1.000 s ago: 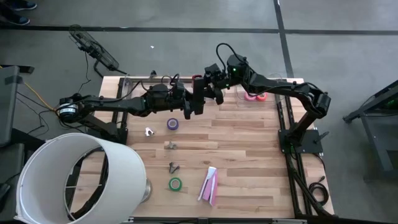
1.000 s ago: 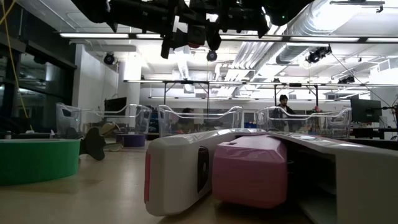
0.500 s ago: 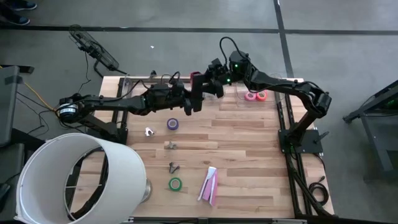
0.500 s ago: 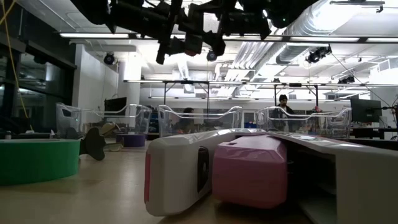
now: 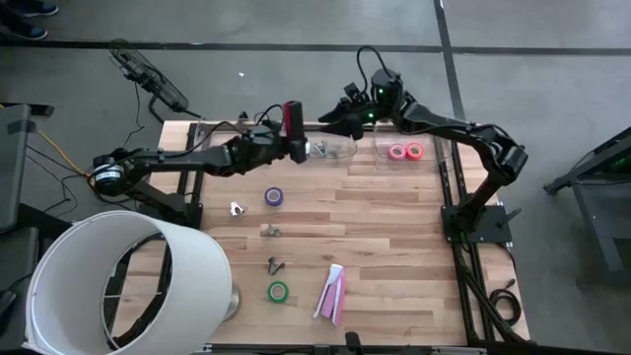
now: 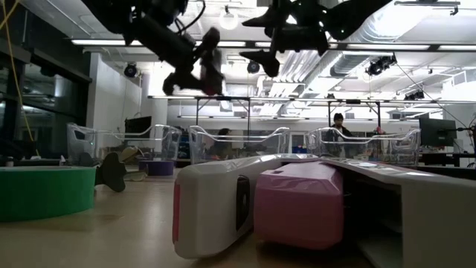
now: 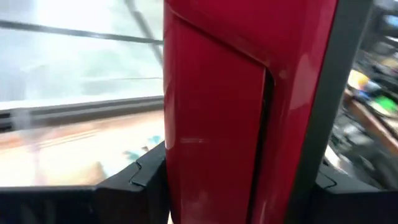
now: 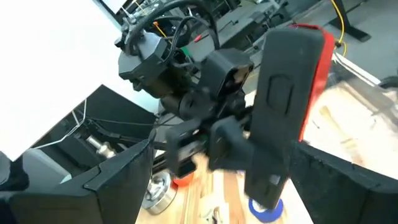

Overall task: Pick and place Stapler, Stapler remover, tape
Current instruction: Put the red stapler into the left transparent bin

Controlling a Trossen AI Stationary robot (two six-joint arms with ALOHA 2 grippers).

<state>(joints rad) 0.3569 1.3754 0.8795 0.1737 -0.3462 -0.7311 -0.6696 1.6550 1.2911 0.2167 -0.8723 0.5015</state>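
My left gripper is shut on a red and black stapler, held high over the table's far middle. The stapler fills the left wrist view and stands roughly upright in the right wrist view. My right gripper is open and empty, to the stapler's right near the far edge. A purple tape roll and a green tape roll lie flat on the table. Pink and red-orange rolls lie in a clear bin. A pink and white stapler lies near the front. My left gripper pinches the stapler between its two fingers, on its red side and the opposite side, in the stapler's lower half. The fingers come level from the table's left and lie across it. The stapler is roughly upright, lifted clear of the table.
Three clear bins stand at the far edge. Small metal stapler removers lie left of the middle. A big white drum stands over the front left corner. The table's right half is mostly bare wood.
My left gripper has carried the stapler down and toward the table's left and far edge, and the stapler has turned more upright. My right gripper, close against the stapler a second ago, has drawn away toward the far right.
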